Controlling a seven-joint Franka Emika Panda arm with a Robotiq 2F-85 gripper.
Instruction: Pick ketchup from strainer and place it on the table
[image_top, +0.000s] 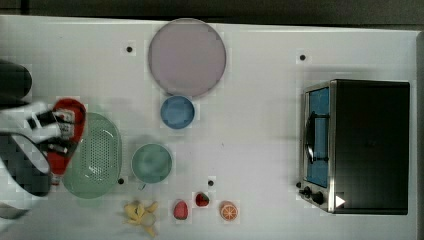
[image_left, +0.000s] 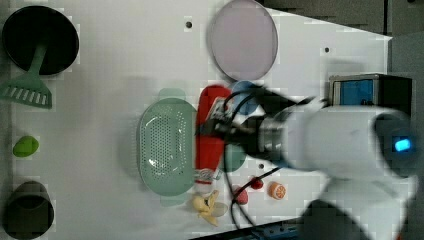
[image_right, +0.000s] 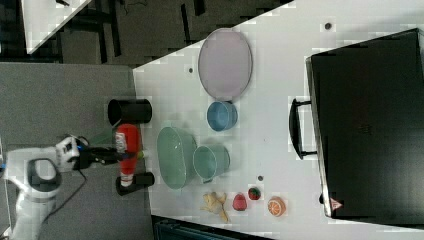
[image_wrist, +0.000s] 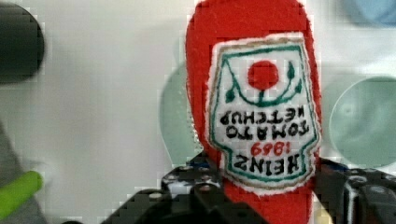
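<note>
The ketchup, a red squeeze bottle with a white-and-red label, sits between my fingers in the wrist view. My gripper is shut on its lower body. In the top view the ketchup hangs over the left rim of the pale green strainer, with my gripper across its middle. The left view shows the ketchup lying along the strainer's right side. In the right view the ketchup is lifted well clear of the strainer. The white table spreads out below.
Beside the strainer stand a green bowl, a blue bowl and a purple plate. A banana, strawberries and an orange slice lie near the edge. A toaster oven stands on the top view's right.
</note>
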